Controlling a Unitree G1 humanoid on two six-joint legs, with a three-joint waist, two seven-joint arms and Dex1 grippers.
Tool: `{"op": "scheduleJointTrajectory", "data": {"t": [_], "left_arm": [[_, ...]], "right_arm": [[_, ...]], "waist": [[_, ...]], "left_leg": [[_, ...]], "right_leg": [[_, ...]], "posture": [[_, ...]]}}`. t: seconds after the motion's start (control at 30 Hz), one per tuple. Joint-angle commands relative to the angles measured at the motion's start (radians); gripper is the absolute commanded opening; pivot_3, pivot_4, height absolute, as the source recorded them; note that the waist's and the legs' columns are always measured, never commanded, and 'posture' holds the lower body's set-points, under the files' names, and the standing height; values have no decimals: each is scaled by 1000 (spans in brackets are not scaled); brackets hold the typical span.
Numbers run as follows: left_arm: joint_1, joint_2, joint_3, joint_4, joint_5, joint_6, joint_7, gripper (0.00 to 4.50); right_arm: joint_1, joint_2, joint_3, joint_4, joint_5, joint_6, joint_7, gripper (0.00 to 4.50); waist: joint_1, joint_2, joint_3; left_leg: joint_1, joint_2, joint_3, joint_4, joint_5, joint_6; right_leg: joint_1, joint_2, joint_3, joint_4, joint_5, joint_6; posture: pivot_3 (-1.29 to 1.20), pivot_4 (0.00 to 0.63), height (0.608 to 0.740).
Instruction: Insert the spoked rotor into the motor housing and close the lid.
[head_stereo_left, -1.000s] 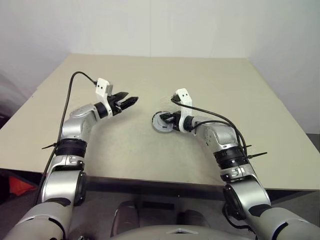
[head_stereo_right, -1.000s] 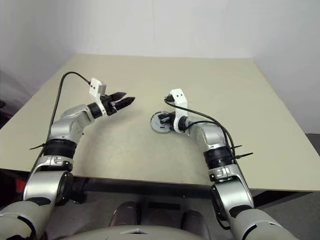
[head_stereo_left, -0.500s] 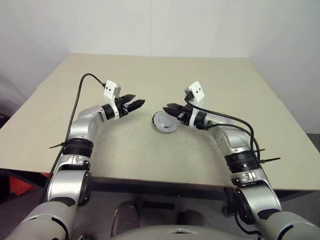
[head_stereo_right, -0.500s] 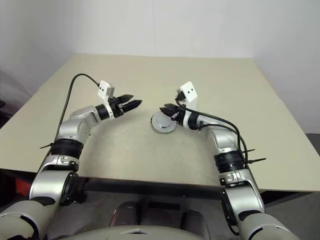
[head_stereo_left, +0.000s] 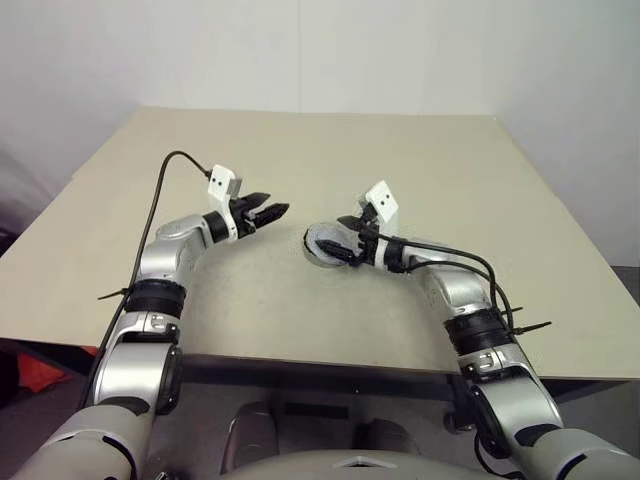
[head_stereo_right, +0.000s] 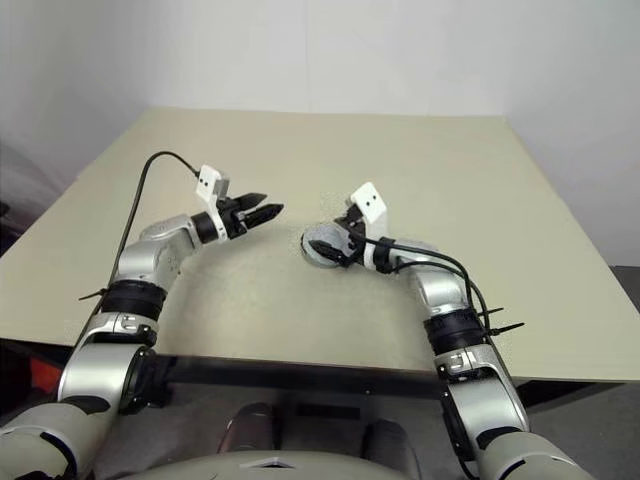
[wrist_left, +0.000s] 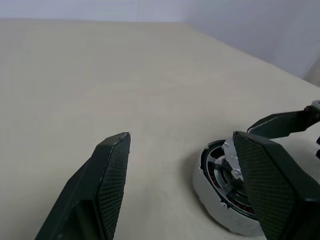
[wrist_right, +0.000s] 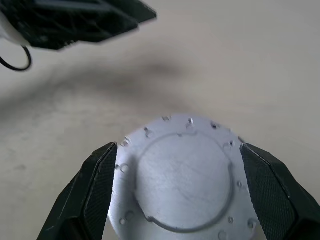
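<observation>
At the centre of the head views the motor housing (head_stereo_left: 327, 247) sits on the table (head_stereo_left: 420, 160), spoked rotor (wrist_left: 223, 170) inside, lid (wrist_right: 182, 182) apparently unseated, with the right gripper (wrist_right: 182, 192) spread around it to press and the left gripper (head_stereo_left: 277, 212) spread, waiting nearby.

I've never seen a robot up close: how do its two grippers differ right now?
The right gripper hangs directly over the motor housing, its open fingers either side of it; the left gripper hovers apart from the housing, above bare table. The right points toward the robot's left, the left toward its right. Both are open and hold nothing.
</observation>
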Motion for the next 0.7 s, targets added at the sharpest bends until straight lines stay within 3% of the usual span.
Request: {"op": "scheduleJointTrajectory", "data": {"t": [0.03, 0.27, 0.47, 0.7], "left_arm": [[-12, 12, 10, -35, -5, -4, -2, 3467], [-3, 20, 15, -46, -7, 0, 3, 3467], [1, 33, 28, -42, -10, -3, 11, 3467], [22, 40, 40, -46, -14, 2, 12, 3467]], "right_arm": [[-37, 14, -3, 47, -23, -63, -10, 4445], [-49, 29, -14, 120, -39, -115, -15, 4445], [-63, 35, -28, 141, -36, -145, -21, 3049], [-90, 39, -33, 145, -33, -133, -25, 3055]], "waist": [[0, 0, 0], [-1, 0, 0], [-2, 0, 0], [-2, 0, 0]], "left_leg": [[0, 0, 0, 0, 0, 0], [0, 0, 0, 0, 0, 0], [0, 0, 0, 0, 0, 0], [1, 0, 0, 0, 0, 0]], "right_leg": [[0, 0, 0, 0, 0, 0], [0, 0, 0, 0, 0, 0], [0, 0, 0, 0, 0, 0], [0, 0, 0, 0, 0, 0]], "posture": [[0, 0, 740], [0, 0, 740], [0, 0, 740], [0, 0, 740]]}}
